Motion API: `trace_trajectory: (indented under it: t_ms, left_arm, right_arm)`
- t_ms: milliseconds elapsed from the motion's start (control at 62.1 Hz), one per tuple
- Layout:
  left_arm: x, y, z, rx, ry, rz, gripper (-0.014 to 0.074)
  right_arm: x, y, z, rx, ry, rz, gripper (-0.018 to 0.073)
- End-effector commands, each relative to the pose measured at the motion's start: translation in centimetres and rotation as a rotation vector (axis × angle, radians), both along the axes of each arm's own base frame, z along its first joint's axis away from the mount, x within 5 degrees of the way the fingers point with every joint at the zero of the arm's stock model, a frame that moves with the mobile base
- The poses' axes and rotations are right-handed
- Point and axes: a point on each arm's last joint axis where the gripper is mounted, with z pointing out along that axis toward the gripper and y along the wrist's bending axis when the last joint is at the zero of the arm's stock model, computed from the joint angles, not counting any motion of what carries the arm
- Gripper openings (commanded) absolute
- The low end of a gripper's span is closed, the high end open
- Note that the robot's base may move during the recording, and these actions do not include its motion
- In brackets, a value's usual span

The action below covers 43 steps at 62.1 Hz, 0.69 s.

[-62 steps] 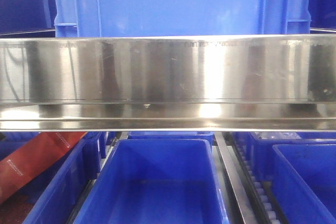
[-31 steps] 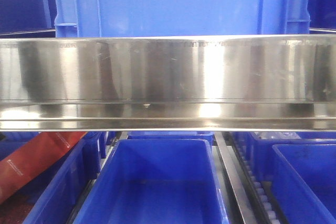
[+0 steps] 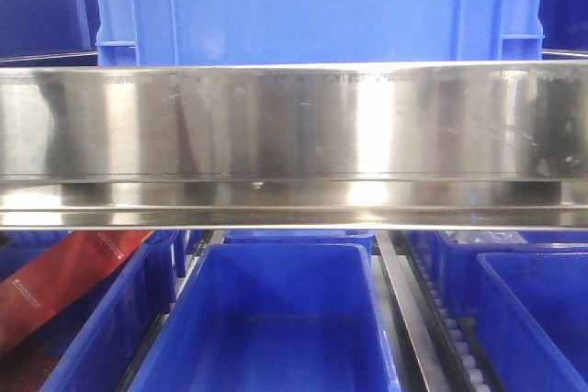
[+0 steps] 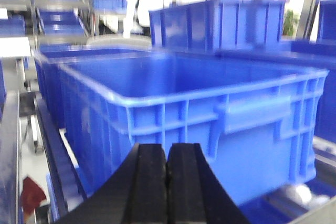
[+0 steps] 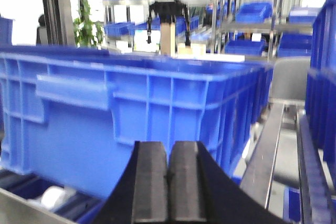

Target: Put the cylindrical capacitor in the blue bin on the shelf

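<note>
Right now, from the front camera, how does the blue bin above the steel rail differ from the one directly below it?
The upper blue bin shows only its ribbed outer front wall; the lower blue bin is seen from above, open, with a bare floor. The upper bin spans wider in frame and sits behind the shelf rail; the lower bin is narrower, flanked by neighbouring bins. The upper is a lighter blue than the lower.

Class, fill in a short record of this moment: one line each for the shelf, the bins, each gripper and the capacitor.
shelf: shiny steel front rail spans the front view
upper bin: large blue bin stands on the shelf behind the rail
lower bins: open blue bin below the rail, empty as far as visible
left gripper: jaws shut, nothing seen between them
right gripper: jaws shut, nothing seen between them
capacitor: not visible in any view
</note>
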Motion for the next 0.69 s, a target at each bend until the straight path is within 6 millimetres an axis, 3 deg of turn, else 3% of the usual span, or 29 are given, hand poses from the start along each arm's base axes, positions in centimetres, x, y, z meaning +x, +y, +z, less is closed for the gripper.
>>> trace_trajectory:
  t_ms: [0,419,676]
  left_arm:
    - [-0.2,0.1,0.3,-0.022,-0.018,-0.005,-0.0111]
    - [-0.2,0.1,0.3,-0.022,-0.018,-0.005,-0.0111]
    - [-0.2,0.1,0.3,-0.022,-0.018,-0.005,-0.0111]
  right_arm:
    - [-0.1,-0.1,0.3,0.014,-0.039,0.0,-0.0168]
    - [-0.2,-0.1,0.3,0.014,-0.039,-0.005,-0.0168]
    - [-0.6,-2.0,-3.5,-0.007,0.005,-0.205,-0.0168]
